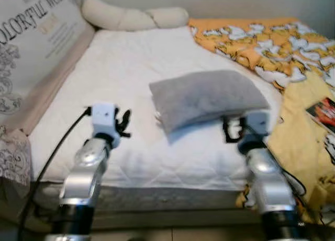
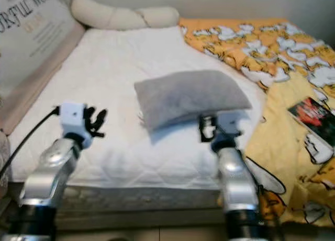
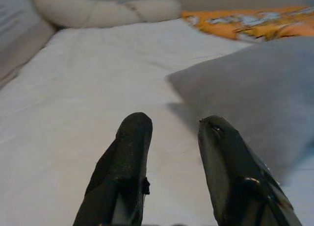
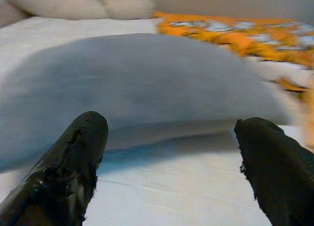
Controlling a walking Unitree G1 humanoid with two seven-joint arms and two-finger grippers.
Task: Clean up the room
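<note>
A grey pillow (image 1: 207, 97) lies on the white mattress (image 1: 120, 68), near its right side. My right gripper (image 1: 234, 129) hovers just below the pillow's near edge, fingers (image 4: 83, 147) spread wide open and empty, with the pillow (image 4: 142, 74) straight ahead. My left gripper (image 1: 123, 122) is over the bare mattress to the left of the pillow, open, nothing between its fingers (image 3: 130, 152); the pillow's corner (image 3: 245, 88) is off to one side of it.
An orange and yellow cartoon blanket (image 1: 272, 42) covers the bed's right side, with a dark red packet (image 1: 324, 110) on it. A long cream bolster (image 1: 131, 16) lies at the head. A printed cushion (image 1: 31, 37) leans along the left edge.
</note>
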